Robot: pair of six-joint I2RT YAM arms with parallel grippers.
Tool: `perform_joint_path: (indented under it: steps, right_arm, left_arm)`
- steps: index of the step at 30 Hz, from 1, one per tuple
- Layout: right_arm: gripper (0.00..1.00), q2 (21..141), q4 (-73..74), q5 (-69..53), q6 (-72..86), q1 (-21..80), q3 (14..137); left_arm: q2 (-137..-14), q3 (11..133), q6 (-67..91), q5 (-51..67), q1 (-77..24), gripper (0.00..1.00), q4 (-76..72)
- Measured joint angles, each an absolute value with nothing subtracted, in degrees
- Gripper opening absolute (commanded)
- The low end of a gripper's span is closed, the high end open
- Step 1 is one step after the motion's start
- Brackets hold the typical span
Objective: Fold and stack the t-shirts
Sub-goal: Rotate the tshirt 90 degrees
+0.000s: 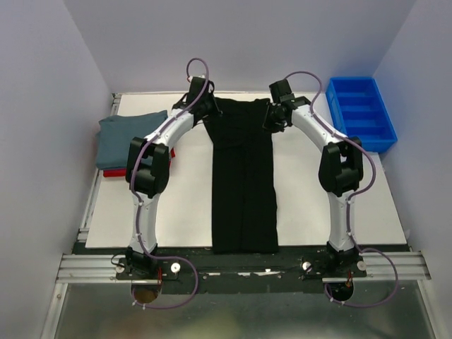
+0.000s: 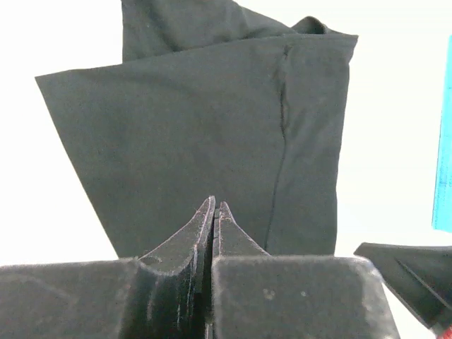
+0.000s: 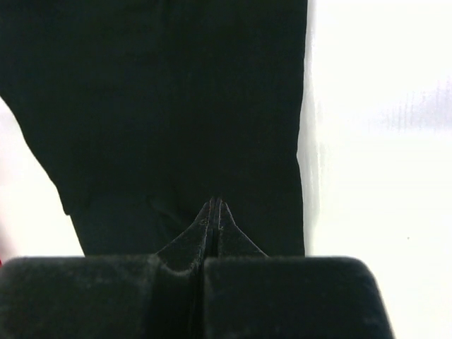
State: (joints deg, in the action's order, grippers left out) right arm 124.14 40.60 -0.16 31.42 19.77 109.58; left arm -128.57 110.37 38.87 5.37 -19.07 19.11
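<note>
The long folded t-shirt (image 1: 244,183) lies down the middle of the counter (image 1: 176,205), reaching from the far edge to the near edge. At the far left a second folded t-shirt (image 1: 127,138) lies on top of a third t-shirt (image 1: 114,172), both overhanging the counter's left edge, and the compartmented bin (image 1: 364,113) sits at the far right corner. The left claw (image 2: 215,212) is at the long t-shirt's far left corner, the right claw (image 3: 214,208) at its far right corner.

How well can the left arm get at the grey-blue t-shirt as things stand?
Probably yes: the grey-blue t-shirt lies on the left arm's own side of the table, and nothing stands between them.
</note>
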Motion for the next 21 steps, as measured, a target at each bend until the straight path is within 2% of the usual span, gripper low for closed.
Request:
perform_joint_path:
  steps: [6,12,21]
  right_arm:
    - [0.01,128.9,42.6,-0.5,31.4,19.8,113.1]
    - [0.01,131.2,44.1,-0.5,31.4,19.8,113.3]
    - [0.01,135.9,46.3,-0.3,31.5,19.4,117.9]
  left_arm:
    - [-119.7,97.6,39.0,6.3,-19.6,0.04,15.7]
    - [-119.8,88.5,40.0,6.5,-20.4,0.02,15.2]
    - [-122.1,88.5,40.6,6.5,-20.8,0.01,13.8]
